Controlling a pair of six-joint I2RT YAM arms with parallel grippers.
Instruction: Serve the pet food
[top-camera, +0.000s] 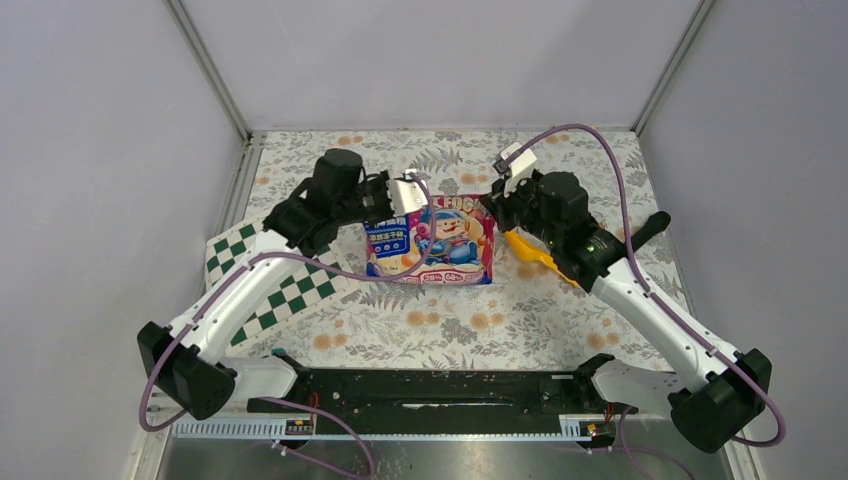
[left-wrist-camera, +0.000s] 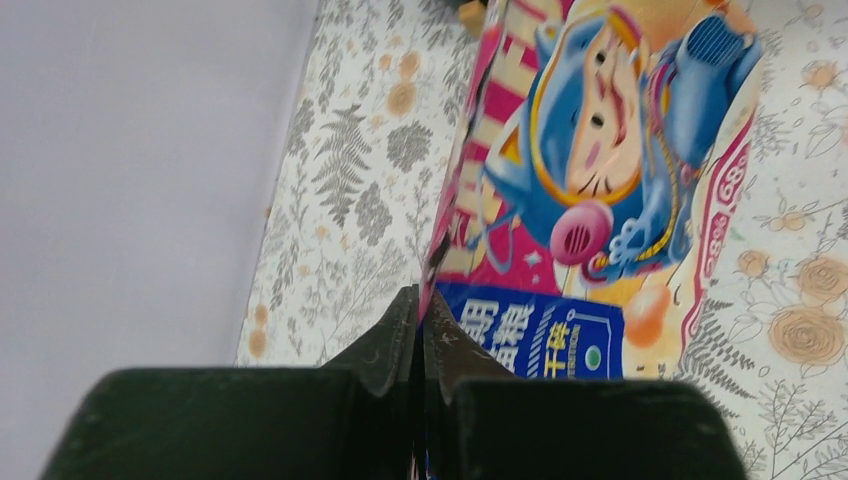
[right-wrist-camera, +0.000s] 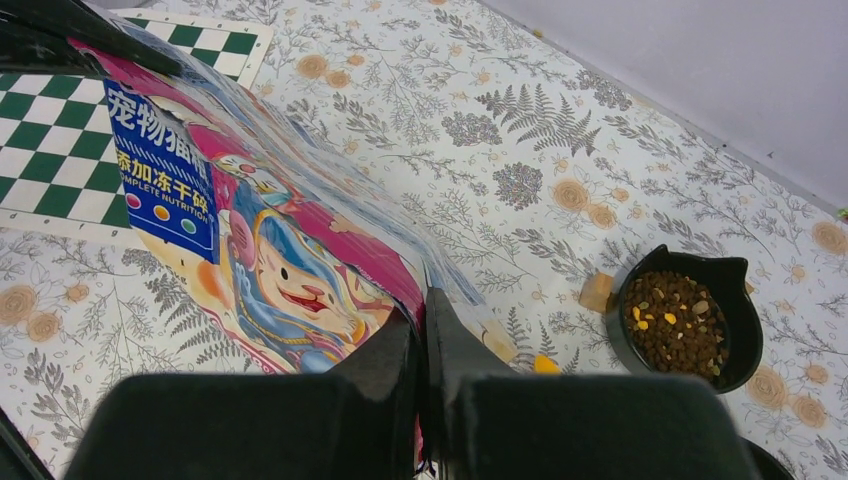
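The glossy pink-blue-white bag with a cartoon cat (top-camera: 431, 241) stands in the middle of the table, held up by its top edge. My left gripper (top-camera: 404, 196) is shut on the bag's top left corner; the left wrist view shows the film pinched between the fingers of the gripper (left-wrist-camera: 420, 303), with the bag (left-wrist-camera: 600, 180) beyond. My right gripper (top-camera: 497, 205) is shut on the top right corner, where it (right-wrist-camera: 420, 305) also pinches the bag (right-wrist-camera: 270, 250). Brown kibble (right-wrist-camera: 678, 322) fills a black bowl (right-wrist-camera: 742, 340) beside the bag.
An orange scoop (top-camera: 533, 254) lies under my right arm. A green-white checkered mat (top-camera: 262, 277) lies at the left. A small tan cube (right-wrist-camera: 597, 292) sits by the bowl. A second black bowl's rim (right-wrist-camera: 772, 466) shows at the right wrist view's bottom edge.
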